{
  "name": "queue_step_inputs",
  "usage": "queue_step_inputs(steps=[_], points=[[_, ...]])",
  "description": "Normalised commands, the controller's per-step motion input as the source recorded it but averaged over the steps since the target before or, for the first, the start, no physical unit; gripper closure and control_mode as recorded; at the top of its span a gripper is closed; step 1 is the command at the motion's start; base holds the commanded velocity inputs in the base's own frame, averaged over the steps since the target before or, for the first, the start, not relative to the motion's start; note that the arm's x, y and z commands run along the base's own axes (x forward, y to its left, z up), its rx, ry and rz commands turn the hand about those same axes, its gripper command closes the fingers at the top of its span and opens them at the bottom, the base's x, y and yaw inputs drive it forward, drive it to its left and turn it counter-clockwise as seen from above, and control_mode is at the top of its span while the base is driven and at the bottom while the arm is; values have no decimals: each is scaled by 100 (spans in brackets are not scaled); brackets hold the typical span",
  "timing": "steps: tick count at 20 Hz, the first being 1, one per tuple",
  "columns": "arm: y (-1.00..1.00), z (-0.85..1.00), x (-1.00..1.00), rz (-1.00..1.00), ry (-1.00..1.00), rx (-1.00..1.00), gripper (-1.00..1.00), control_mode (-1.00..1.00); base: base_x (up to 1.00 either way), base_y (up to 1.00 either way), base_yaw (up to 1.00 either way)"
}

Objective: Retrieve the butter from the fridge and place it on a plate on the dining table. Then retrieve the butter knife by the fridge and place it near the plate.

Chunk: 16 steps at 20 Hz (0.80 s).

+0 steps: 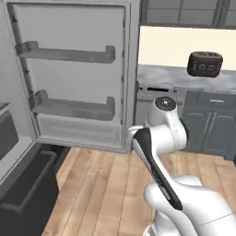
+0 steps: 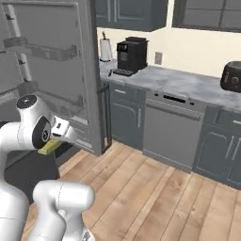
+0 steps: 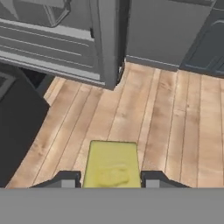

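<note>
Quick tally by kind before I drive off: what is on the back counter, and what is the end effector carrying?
Toasters: 1
Coffee machines: 1
Paper towel rolls: 1
Butter sticks, held by the end effector: 1
Total: 4

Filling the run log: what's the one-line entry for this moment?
stage: carrying | tool: shut on butter | fridge: door open | below: wood floor
</note>
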Motion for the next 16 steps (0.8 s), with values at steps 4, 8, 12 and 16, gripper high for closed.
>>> queue_step_inputs(steps=[4, 8, 12, 16], points=[[0, 0, 0, 0, 0, 0, 100, 100, -59, 2, -83], [0, 0, 0, 0, 0, 0, 100, 100, -78, 0, -80], [0, 0, 0, 0, 0, 0, 100, 100, -74, 7, -77], [0, 0, 0, 0, 0, 0, 100, 100, -84, 4, -71]])
